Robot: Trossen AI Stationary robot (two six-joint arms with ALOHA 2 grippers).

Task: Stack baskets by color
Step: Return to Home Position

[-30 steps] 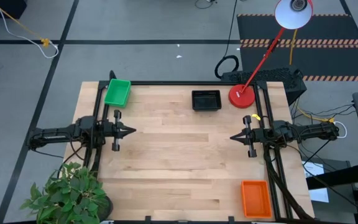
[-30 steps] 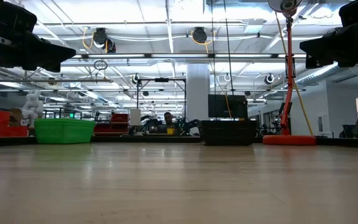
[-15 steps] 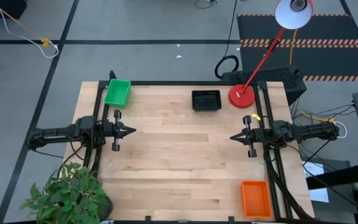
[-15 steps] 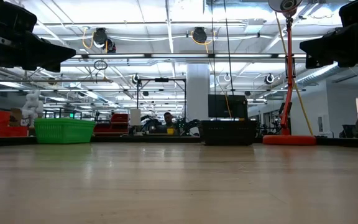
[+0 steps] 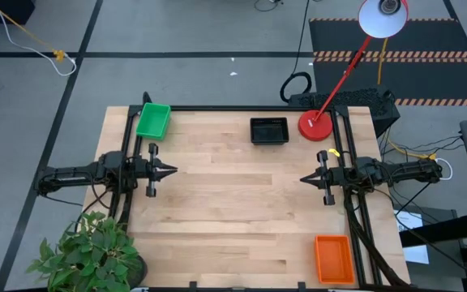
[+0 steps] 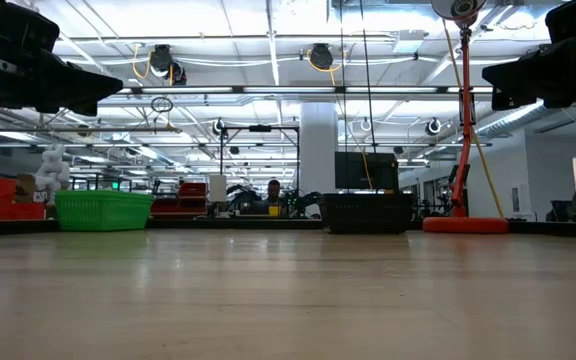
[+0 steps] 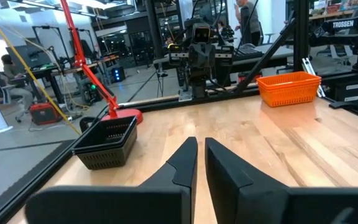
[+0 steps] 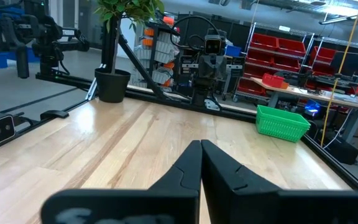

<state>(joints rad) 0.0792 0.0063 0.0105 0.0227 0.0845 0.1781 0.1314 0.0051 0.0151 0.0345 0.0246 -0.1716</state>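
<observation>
Left claw (image 5: 171, 171): at mid left edge of the counter (image 5: 233, 219), raised off the surface and pointing right. Fingers (image 7: 185, 163) pressed together, only a thin slit between them, pinching nothing.

Right claw (image 5: 305, 178): at mid right edge, facing the left one, well apart from it. Fingers (image 8: 187, 167) pressed together, empty.

Green baskets (image 5: 153, 120): far left corner.

Black baskets (image 5: 268, 130): far edge, centre, just left of the red lamp base (image 5: 315, 126). Layered rims show in the left wrist view.

Orange baskets (image 5: 333, 259): near right corner.

From above each colour reads as one nested pile; count per pile cannot be told.

Potted plant (image 5: 87, 251): off the near left corner.

Readable writing: "TROSSEN" (image 7: 351, 24) on a dark frame beyond the orange pile.
</observation>
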